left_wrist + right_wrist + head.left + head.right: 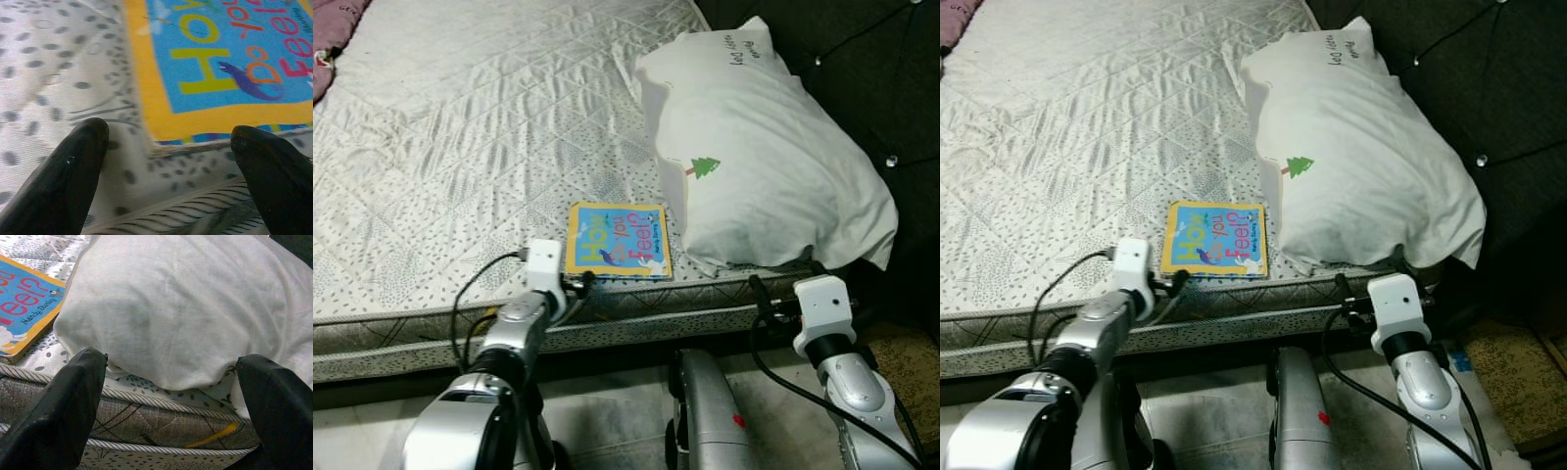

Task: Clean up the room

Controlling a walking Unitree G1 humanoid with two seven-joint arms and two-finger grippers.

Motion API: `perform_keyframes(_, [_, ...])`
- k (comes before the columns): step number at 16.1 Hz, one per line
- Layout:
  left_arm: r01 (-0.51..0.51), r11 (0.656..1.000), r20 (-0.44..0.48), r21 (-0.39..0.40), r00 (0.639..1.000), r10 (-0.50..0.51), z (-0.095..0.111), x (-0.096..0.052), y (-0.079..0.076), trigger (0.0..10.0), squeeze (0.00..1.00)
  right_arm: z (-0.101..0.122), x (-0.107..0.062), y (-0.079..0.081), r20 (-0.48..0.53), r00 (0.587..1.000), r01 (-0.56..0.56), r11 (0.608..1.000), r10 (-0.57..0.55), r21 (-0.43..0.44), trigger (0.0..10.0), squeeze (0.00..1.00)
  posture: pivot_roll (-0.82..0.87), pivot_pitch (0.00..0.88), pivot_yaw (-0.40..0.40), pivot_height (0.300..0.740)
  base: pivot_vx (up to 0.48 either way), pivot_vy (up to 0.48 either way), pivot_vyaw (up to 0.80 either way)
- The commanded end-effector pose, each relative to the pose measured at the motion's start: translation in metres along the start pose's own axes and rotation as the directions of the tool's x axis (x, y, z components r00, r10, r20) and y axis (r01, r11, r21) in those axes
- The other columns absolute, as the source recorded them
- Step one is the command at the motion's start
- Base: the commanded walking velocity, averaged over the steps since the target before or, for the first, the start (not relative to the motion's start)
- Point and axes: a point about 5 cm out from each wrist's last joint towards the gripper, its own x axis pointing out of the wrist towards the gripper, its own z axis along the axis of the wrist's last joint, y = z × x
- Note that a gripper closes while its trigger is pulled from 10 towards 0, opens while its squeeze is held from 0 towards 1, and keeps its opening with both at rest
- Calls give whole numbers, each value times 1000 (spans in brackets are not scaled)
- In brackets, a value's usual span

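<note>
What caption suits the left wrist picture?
Open left gripper poised at the mattress edge before a picture book.

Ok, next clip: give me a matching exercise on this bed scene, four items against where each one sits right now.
Items:
1. yellow-bordered blue picture book
2. white pillow with a green tree print
3. left end effector
4. right end effector

Places:
A. open, facing the pillow's front edge
B. flat on the mattress near its front edge
C. against the dark headboard
D. open, at the book's near corner

Pairs: 1-B, 2-C, 3-D, 4-A
</note>
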Motion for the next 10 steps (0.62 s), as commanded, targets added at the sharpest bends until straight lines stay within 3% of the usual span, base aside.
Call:
perform_keyframes(1, [7, 1000, -19, 17, 1000, -7, -3, 1, -3, 10000, 0, -1, -4, -4, -11, 1000, 17, 1000, -17, -1, 10000, 0, -251, 192, 6, 549, 0, 0, 0])
perform_keyframes(10, [35, 999, -19, 33, 999, -34, 3, 5, -12, 10000, 0, 1, -4, -4, -11, 1000, 22, 1000, -22, -3, 10000, 0, -257, 198, 7, 549, 0, 0, 0])
